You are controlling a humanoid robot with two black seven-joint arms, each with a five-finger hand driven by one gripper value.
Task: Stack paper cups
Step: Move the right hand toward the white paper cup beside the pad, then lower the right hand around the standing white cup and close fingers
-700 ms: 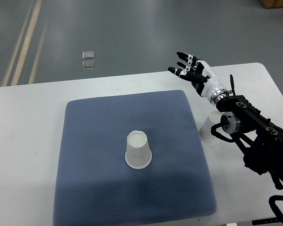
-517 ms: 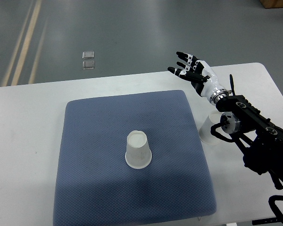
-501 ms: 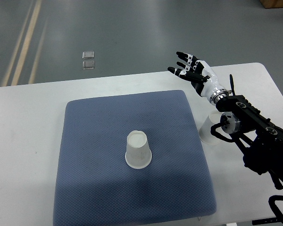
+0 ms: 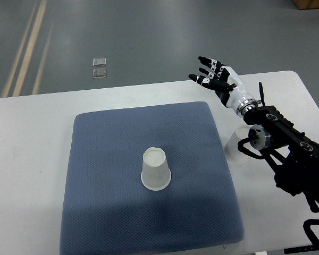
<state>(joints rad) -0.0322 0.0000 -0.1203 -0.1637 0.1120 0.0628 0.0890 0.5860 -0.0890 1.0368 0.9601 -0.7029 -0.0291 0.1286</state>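
My right hand (image 4: 217, 77) hovers with fingers spread and empty beyond the blue padded mat (image 4: 111, 159), above a white paper cup (image 4: 235, 144) under my forearm; another upturned white cup (image 4: 156, 169) waits mid-mat as the likely stacking base.

1. Inverted white paper cup (image 4: 156, 170) at frame centre, on blue-grey padded mat (image 4: 106, 159).
2. Second white paper cup (image 4: 234, 146) right of mat, partly behind arm.
3. Right hand (image 4: 219, 79), fingers spread, upper right.

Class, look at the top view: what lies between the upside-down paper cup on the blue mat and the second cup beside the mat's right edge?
Only bare blue mat separates the inverted cup from the second cup, in the top view.
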